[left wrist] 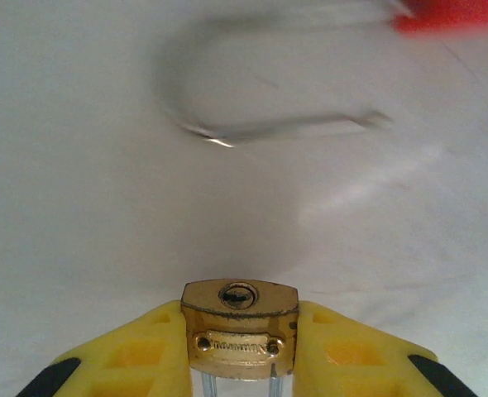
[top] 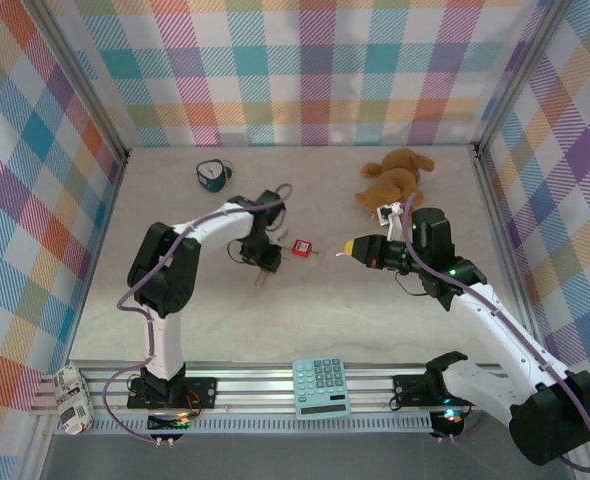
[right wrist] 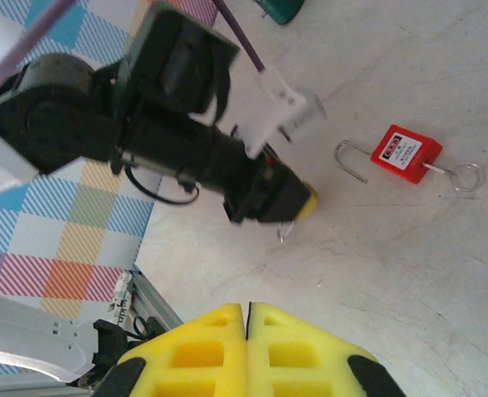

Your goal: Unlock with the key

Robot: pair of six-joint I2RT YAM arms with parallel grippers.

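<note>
Barely visible, key (top: 336,253), pale sliver pinched in closed right gripper (top: 349,249), mid-table, long axis left-right, tip pointing left toward red padlock (top: 301,247), left gripper (left wrist: 240,331) clamping brass padlock (left wrist: 240,304), pale speckled tabletop (top: 305,320), plaid walls (top: 305,70).
</note>
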